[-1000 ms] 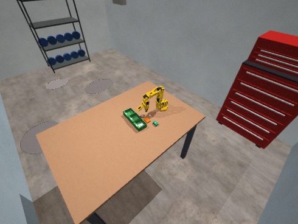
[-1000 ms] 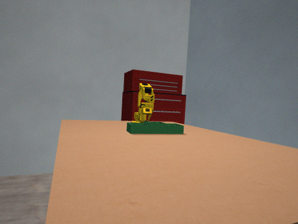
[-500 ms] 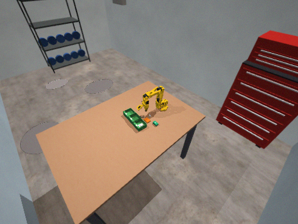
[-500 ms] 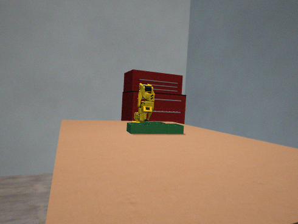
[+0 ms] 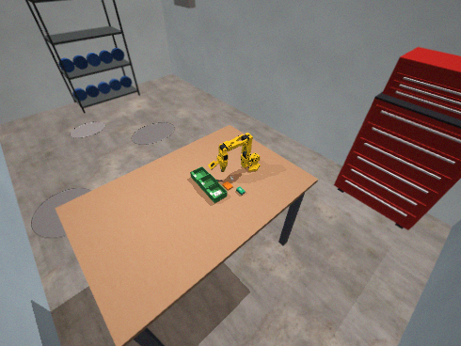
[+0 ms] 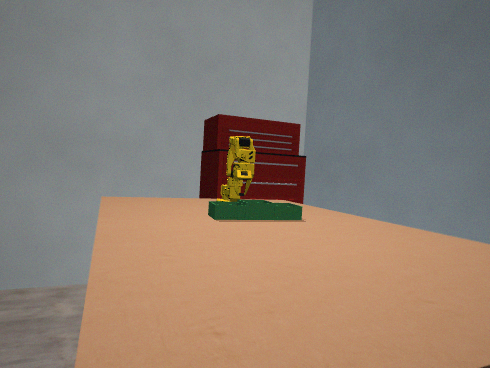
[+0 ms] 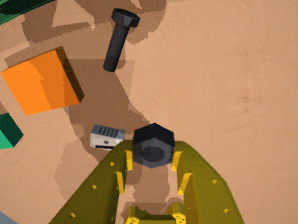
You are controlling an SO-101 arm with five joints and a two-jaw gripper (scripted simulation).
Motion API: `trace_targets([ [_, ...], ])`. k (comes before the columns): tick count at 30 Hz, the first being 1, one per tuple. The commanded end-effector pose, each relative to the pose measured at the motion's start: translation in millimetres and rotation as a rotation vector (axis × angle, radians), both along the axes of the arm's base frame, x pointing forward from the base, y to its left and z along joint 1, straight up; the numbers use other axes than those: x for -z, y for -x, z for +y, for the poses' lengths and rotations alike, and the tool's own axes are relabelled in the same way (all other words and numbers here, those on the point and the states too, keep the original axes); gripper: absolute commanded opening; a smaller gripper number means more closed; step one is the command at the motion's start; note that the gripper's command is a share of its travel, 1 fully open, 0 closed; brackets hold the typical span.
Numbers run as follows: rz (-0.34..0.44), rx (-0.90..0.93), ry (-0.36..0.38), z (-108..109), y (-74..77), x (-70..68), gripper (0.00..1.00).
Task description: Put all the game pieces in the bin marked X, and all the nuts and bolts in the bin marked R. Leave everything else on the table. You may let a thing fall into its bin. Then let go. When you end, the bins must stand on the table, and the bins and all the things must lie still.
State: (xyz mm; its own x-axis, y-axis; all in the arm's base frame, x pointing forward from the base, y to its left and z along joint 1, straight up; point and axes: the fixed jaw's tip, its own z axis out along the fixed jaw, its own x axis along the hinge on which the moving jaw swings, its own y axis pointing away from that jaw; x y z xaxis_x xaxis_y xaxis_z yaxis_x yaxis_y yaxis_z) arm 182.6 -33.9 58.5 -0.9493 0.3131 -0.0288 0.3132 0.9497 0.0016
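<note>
Evidently a dark hex nut (image 7: pixel 153 145) clamped between the fingers of the nearly closed gripper (image 5: pixel 218 167) (image 6: pixel 244 192) (image 7: pixel 153 154).

In the wrist view the green block (image 7: pixel 9 132) is cut off by the left edge, and only a strip of the green bin (image 7: pixel 22 7) (image 5: pixel 208 184) (image 6: pixel 256 211) shows in the upper left corner, while the gripper (image 7: pixel 152 159) runs out of the bottom of the picture. The bin's contents are hidden behind its side wall in the exterior view and too small to name from above, where the small grey thing (image 5: pixel 231 178) is blurred and no letter can be read on the bin.
</note>
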Motion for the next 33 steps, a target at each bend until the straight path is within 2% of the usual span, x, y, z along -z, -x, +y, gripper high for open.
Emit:
trace_targets([
  [1, -0.045, -0.024, 0.009, 0.8, -10.3, -9.3, 0.0],
  [16, -0.054, -0.03, 0.011, 0.7, -14.6, -11.4, 0.0],
  [23, -0.067, -0.039, 0.014, 0.3, -20.9, -14.6, 0.0],
  [33, -0.103, -0.064, 0.023, -0.2, -38.1, -22.9, 0.0],
])
